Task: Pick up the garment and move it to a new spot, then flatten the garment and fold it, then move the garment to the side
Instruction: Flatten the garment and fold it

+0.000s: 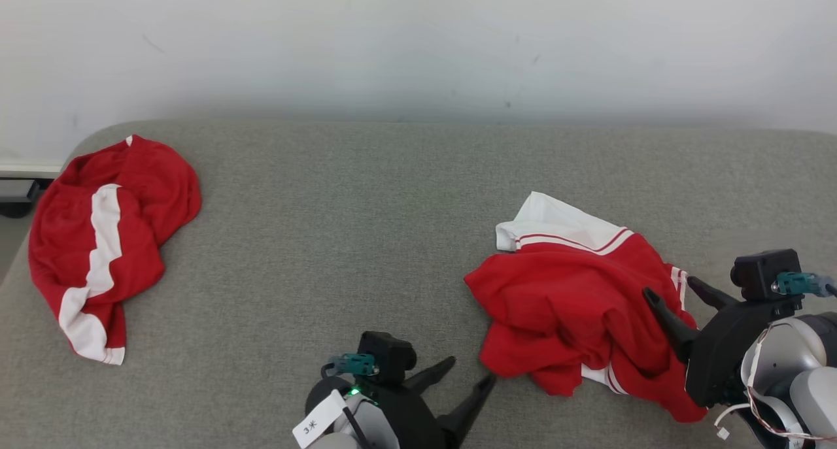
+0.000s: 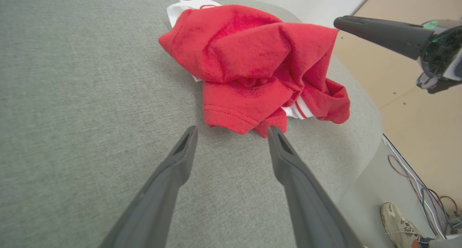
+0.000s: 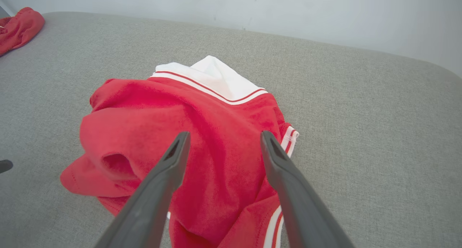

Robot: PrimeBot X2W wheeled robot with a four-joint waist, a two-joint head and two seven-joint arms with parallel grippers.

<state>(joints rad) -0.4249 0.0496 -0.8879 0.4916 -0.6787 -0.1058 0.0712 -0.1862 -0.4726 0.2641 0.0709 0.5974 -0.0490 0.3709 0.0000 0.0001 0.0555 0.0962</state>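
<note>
The garment (image 1: 575, 305) is a red shirt with a white, red-striped collar, lying crumpled on the right half of the grey padded table (image 1: 340, 240). My left gripper (image 1: 471, 369) stands open just off the garment's near-left hem. In the left wrist view that hem (image 2: 238, 114) lies right before the left gripper (image 2: 232, 129). My right gripper (image 1: 669, 286) is open above the garment's right side, with nothing between its fingers. In the right wrist view the right gripper (image 3: 224, 134) hangs over the red cloth (image 3: 144, 125), and I cannot tell whether it touches it.
A second red garment (image 1: 104, 240) with a white stripe lies bunched at the table's far left edge. A pale wall (image 1: 418, 44) runs behind the table. Past the table's right edge, the floor holds cables (image 2: 415, 175) and a shoe (image 2: 400, 222).
</note>
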